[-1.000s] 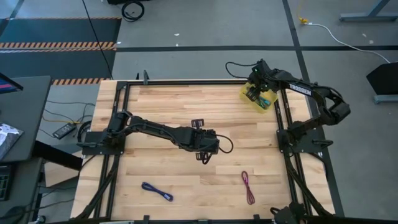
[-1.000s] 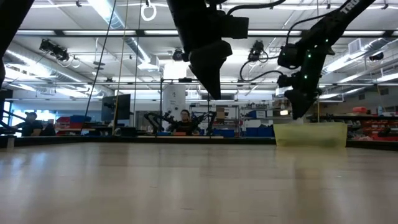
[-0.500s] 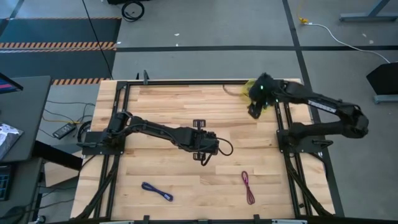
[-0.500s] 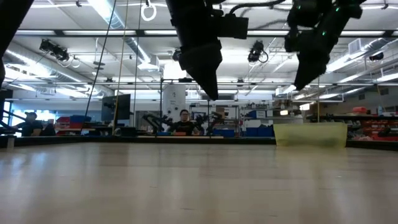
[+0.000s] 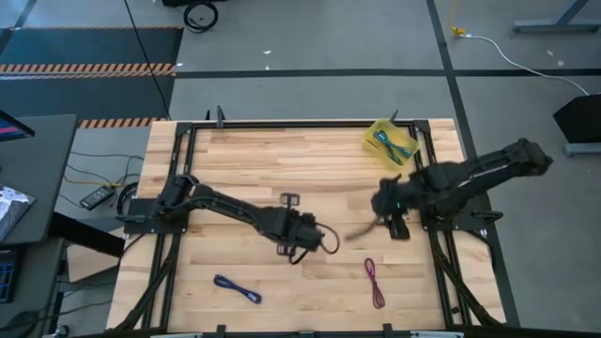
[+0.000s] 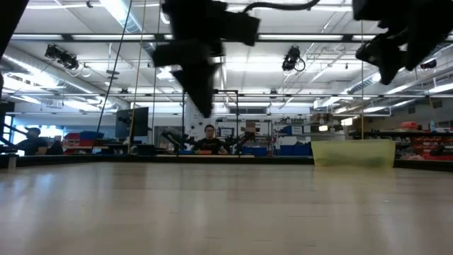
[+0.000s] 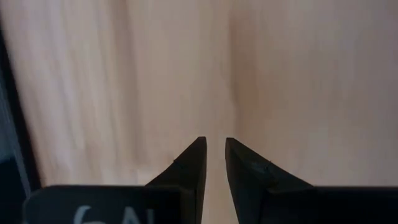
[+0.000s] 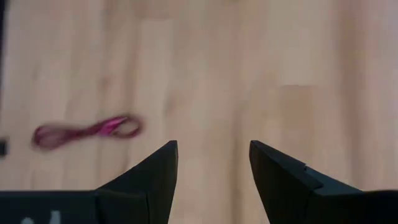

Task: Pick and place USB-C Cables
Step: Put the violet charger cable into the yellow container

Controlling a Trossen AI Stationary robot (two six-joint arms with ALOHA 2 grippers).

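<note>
My right gripper (image 5: pixel 385 218) hangs open and empty above the table right of centre; its wrist view (image 8: pixel 213 146) shows the maroon cable (image 8: pixel 87 132) lying flat on the wood ahead of it. That cable (image 5: pixel 376 282) lies near the front edge. The dark blue-purple cable (image 5: pixel 237 288) lies at the front left. The green and teal cables (image 5: pixel 394 144) lie in the yellow bin (image 5: pixel 375 131) at the far right. The violet cable does not show. My left gripper (image 5: pixel 293 246) hangs over the table's middle, with only a narrow slit between its fingers (image 7: pixel 214 142), and is empty.
A black frame (image 5: pixel 282 123) runs round the wooden table top. The yellow bin stands in the far right corner and also shows in the low view (image 6: pixel 352 152). Bare wood lies between the two arms and the two loose cables.
My right gripper has risen out of the yellow bin and swung toward the table's near edge, to a spot above the maroon cable's side of the table. My left gripper has shifted a little toward the left and near edges. The cables have stayed where they lay.
</note>
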